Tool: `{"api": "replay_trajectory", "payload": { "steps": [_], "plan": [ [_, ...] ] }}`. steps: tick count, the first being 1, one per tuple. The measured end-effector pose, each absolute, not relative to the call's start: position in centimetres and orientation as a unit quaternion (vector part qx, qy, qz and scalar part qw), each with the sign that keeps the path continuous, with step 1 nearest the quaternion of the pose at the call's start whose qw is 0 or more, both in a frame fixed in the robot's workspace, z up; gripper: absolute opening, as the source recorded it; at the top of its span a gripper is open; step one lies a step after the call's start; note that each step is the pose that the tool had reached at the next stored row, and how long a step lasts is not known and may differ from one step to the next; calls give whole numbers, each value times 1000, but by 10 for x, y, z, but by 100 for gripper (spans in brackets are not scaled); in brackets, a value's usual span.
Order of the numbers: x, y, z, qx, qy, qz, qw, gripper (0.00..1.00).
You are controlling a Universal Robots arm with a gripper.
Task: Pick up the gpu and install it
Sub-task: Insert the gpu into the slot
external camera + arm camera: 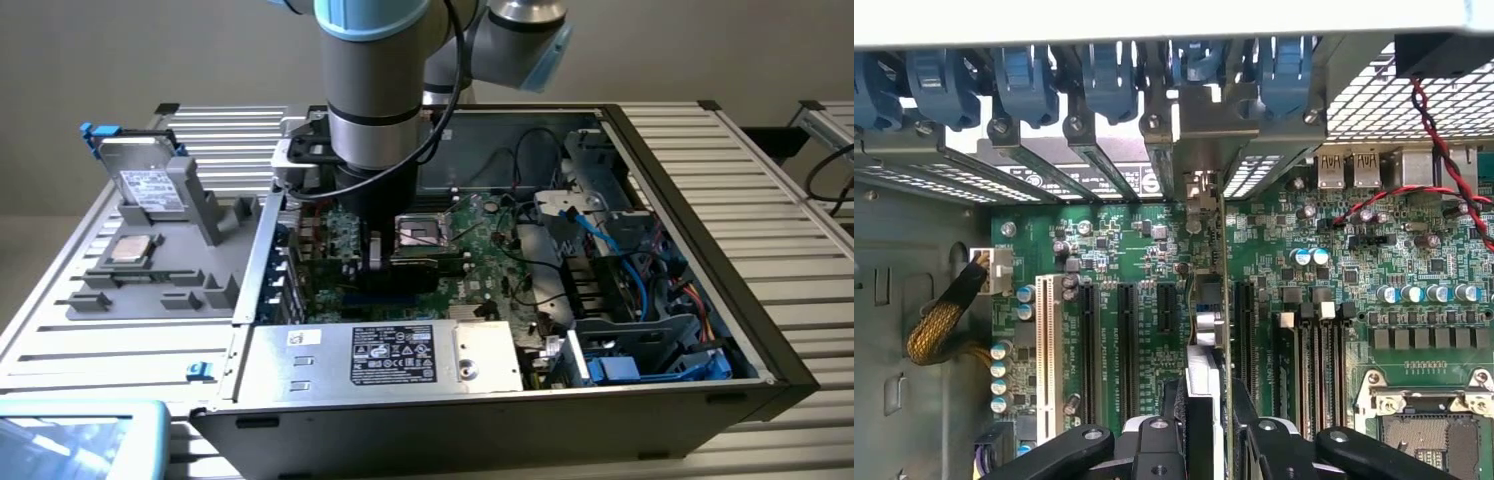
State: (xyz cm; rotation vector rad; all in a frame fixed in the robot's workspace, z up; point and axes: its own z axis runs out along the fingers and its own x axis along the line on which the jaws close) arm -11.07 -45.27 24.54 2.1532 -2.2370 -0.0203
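**Item: thin flat gpu card point(1200, 335), insertion step in hand, over the large green motherboard point(1334, 290).**

The black claw point(1204, 425) is clenched on the card, which is held upright and seen edge-on inside the open dark computer case point(667, 130). Its silvery bracket end is near the rear slot openings point(1154, 180). Whether it is seated in the long black slots point(1242, 320) cannot be told. Seating is judged to call for a straight descent, with the edge lined up on one slot.

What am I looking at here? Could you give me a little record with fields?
setting: open computer case, motherboard inside
gripper: down inside the case, closed on the gpu
card pose: upright, edge-on over the motherboard's slots
seated in a slot: cannot tell
beside the case: hard drive in a holder
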Motion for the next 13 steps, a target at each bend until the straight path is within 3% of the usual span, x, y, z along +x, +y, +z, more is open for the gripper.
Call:
{"api": "replay_trajectory", "payload": {
  "steps": [13],
  "plan": [
    [-111,-453,245,693,-720,-6,19,29]
  ]
}}
